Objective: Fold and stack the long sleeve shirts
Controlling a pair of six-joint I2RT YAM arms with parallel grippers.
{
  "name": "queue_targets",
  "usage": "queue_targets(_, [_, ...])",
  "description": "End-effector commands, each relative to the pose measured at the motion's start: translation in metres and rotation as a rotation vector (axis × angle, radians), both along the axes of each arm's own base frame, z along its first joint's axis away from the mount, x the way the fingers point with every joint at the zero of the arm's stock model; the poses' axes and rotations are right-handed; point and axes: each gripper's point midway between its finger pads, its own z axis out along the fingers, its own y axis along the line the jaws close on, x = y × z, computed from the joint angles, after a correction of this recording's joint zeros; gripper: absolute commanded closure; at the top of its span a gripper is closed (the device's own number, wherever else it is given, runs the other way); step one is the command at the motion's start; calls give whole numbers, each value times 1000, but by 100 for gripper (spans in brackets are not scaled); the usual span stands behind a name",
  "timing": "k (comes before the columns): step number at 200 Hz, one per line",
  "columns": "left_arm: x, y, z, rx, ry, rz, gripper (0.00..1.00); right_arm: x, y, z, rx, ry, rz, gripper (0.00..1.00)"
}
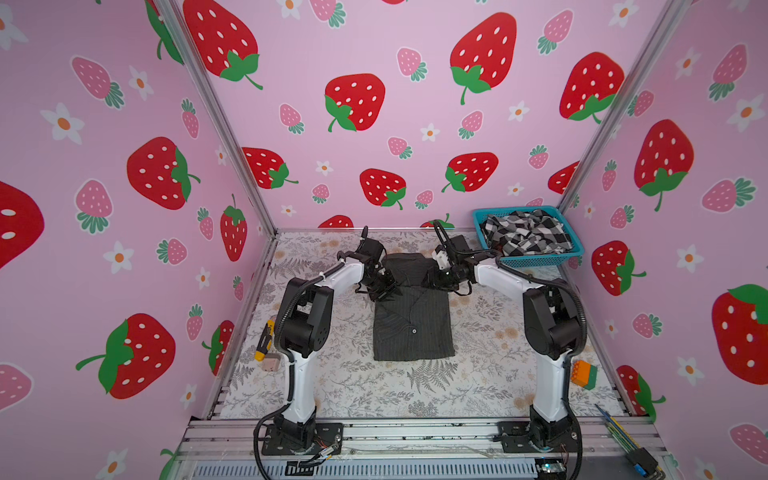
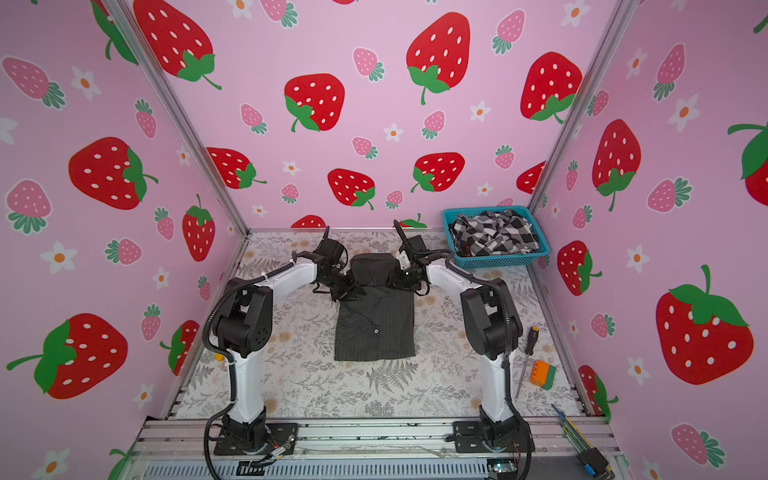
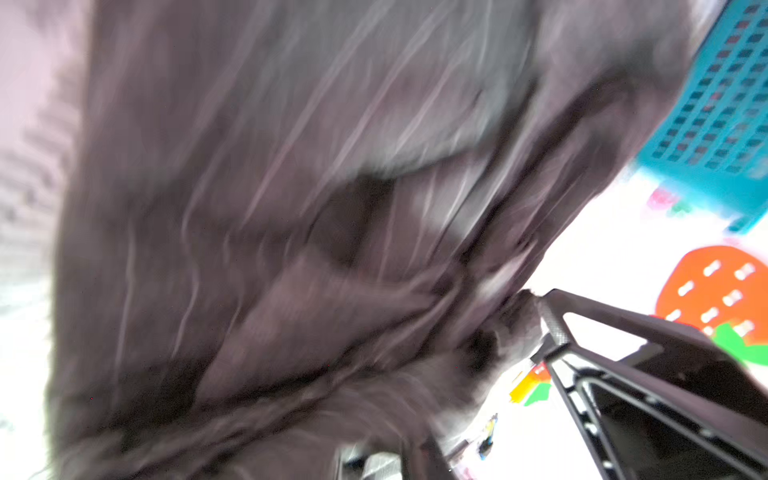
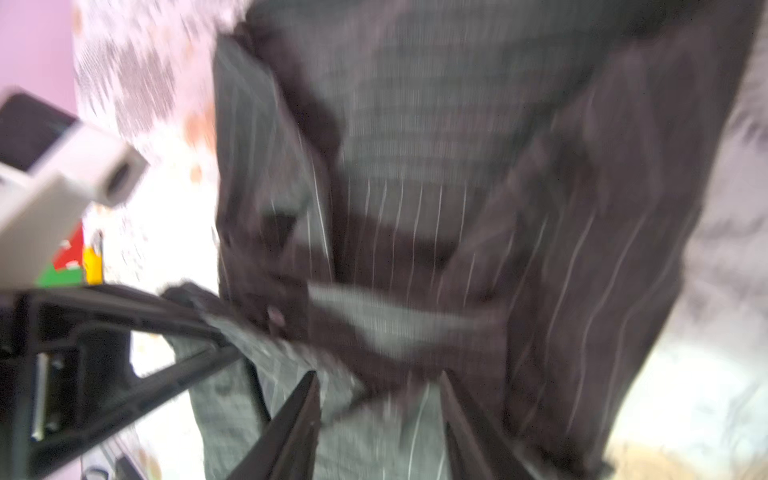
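Back-right corner of the floral-print worktop (image 1: 478,374): teal perforated plastic basket (image 1: 540,261), filled with a crumpled black-and-white checked cloth shirt (image 1: 525,235) heaped up to the rim. Same in both top views.

Mid-worktop: dark charcoal-grey pinstriped button-up shirt (image 1: 411,328), folded into a neat rectangle and lying flat. One small round button (image 1: 414,331) facing up near the middle, a flap angled across above it. Far end darker, bunched between the two hands.

Left hand (image 1: 384,286) at the left edge of that bunch. Cloth pressed against one finger (image 3: 552,328) in the blurred left wrist view; cannot tell whether gripping.

Right hand (image 4: 378,376) at the right edge, jaws parted, pinstriped cloth lying across the gap, not pinched.
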Motion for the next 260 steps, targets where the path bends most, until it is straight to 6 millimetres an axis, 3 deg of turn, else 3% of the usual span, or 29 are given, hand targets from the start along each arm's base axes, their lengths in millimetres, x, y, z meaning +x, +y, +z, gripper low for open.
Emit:
queue_targets(1, [19,2,16,7,-16,11,67,4,-6,14,-49,-23,21,50])
queue_targets(25, [27,7,31,-2,-24,27,67,-16,1,53,-36,-131,58,49])
queue_targets(36, [26,18,41,13,-48,45,67,-40,10,63,-39,-170,105,49])
queue_targets(43, [23,28,44,25,-53,63,66,-57,16,70,-35,-196,139,43])
queue_targets(65, [4,72,44,26,-3,159,68,-121,44,56,-53,-186,268,31])
queue_targets(86, [-22,106,43,-22,20,236,69,-171,65,31,-15,-74,324,28])
queue_targets(98, [-38,117,42,-36,27,243,69,-193,75,22,46,-1,324,29])
queue_targets(117, [-63,125,43,-43,38,226,69,-209,91,15,154,76,297,28])
queue_targets(151, [-92,120,44,-94,35,207,68,-210,92,-15,190,162,216,26])
queue_targets(185, [-105,114,42,-120,33,187,66,-190,96,-32,166,159,149,30])
queue_targets(241, [-123,94,28,-84,50,120,65,-142,92,-29,179,122,40,43])
queue_targets(260, [-128,90,21,-74,67,115,66,-129,92,-21,220,120,17,56])
